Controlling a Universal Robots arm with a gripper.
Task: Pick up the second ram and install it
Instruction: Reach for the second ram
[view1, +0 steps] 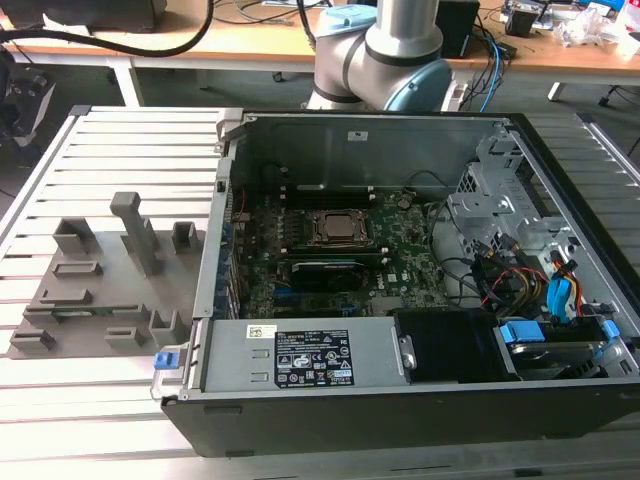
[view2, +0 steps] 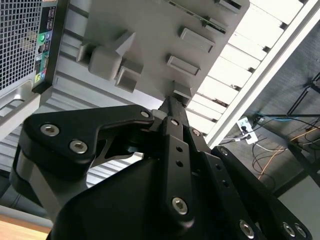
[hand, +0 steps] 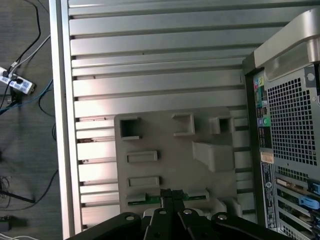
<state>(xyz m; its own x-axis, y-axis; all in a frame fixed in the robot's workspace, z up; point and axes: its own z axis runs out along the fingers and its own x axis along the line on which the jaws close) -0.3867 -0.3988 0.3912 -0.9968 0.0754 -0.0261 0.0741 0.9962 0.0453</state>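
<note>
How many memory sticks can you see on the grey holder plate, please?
1: the memory stick lies in a slot at the edge of the holder plate, by the gripper in the first wrist view. Others may hide behind it.

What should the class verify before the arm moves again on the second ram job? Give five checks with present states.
1. The second ram sits in the grey holder: ok.
2. The gripper is over the ram's middle in the first wrist view: ok.
3. The gripper is open: not ok, it looks shut.
4. The computer case is open: ok.
5. Free memory slot on the motherboard: cannot tell.
</note>
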